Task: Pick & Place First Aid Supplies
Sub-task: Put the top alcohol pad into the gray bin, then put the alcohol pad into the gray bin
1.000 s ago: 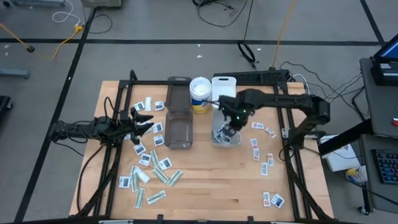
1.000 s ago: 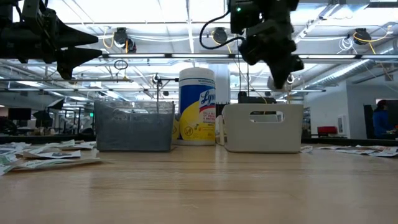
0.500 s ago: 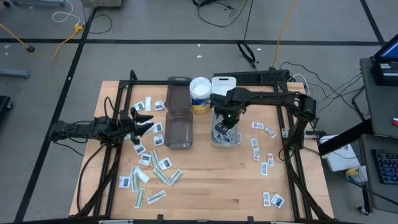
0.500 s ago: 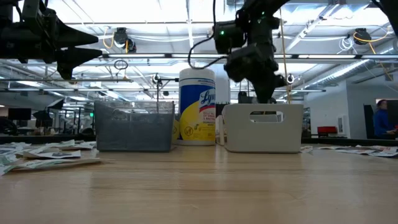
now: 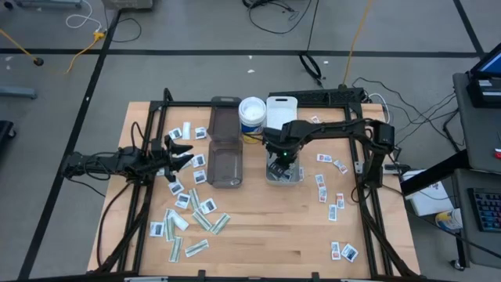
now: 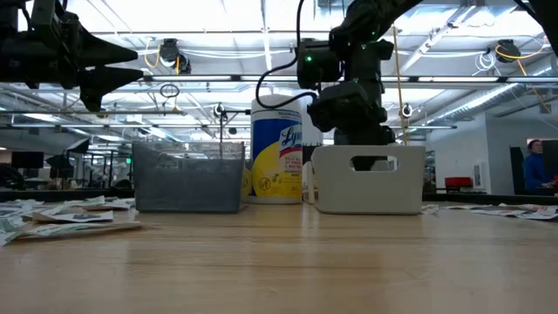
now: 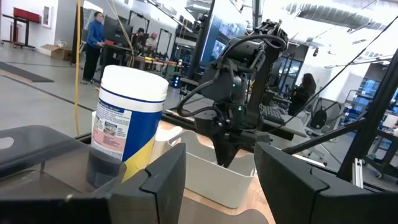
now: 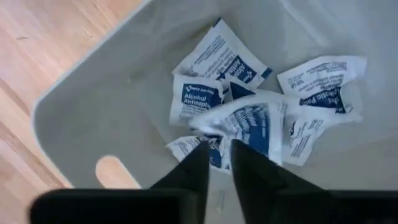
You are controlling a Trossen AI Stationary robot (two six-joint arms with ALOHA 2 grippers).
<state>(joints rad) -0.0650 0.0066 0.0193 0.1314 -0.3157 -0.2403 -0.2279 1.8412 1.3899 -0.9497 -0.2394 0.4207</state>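
My right gripper (image 8: 219, 152) points down into the white bin (image 5: 283, 169), its fingers a narrow gap apart. Just beyond the fingertips is a blurred white packet with blue print (image 8: 249, 118). Several more such packets (image 8: 199, 96) lie on the bin's floor. In the low view the gripper's tips dip behind the bin's rim (image 6: 368, 150). My left gripper (image 5: 182, 153) waits open and level above the table's left side, with nothing between its fingers (image 7: 168, 180). Other first aid packets lie flat on the wood at the left (image 5: 188, 215) and at the right (image 5: 329, 192). My right gripper stands over the blurred packet (image 8: 249, 118), fingers pointing down into the bin. I cannot tell whether the fingertips touch the packet or it is loose below them.
A smoky bin (image 5: 225, 153) stands left of the white one, with a yellow-and-white wipes canister (image 5: 252, 117) behind and between them. A black frame (image 5: 149, 157) runs along the table's left and right sides. Bare wood lies along the near edge.
My right gripper has come down from above the white bin into its mouth, shifting a little toward the table's left, and its tips are now behind the rim in the low view.
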